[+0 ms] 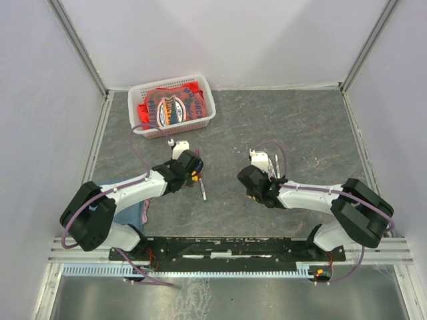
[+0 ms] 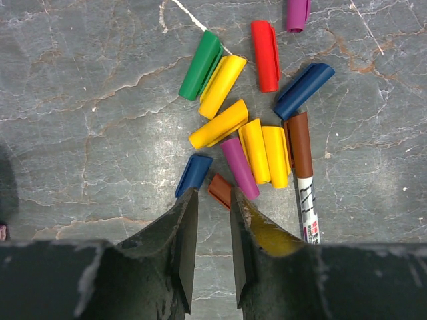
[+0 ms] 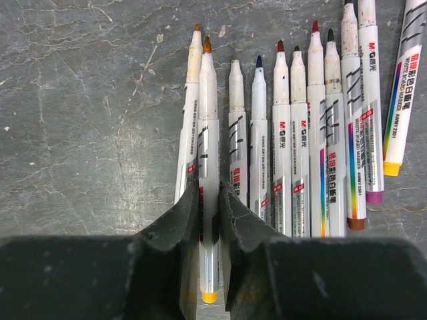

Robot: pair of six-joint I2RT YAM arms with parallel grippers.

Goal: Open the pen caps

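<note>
While bare grey table (image 1: 313,127) lay open between the arms and out to the right wall (image 1: 393,100), a basket (image 1: 179,129) filled the far left corner. Twelve pen caps (image 2: 220,123) lay flat in a loose cluster just ahead of the left gripper (image 2: 213,195), slanting different ways: four yellow, two blue, two purple, two brown, one green, one red. Its jaws stood slightly apart with nothing between them. The right gripper (image 3: 209,190) straddled one of eleven pens (image 3: 280,133), whose tips pointed away from it; whether it squeezed could not be told.
</note>
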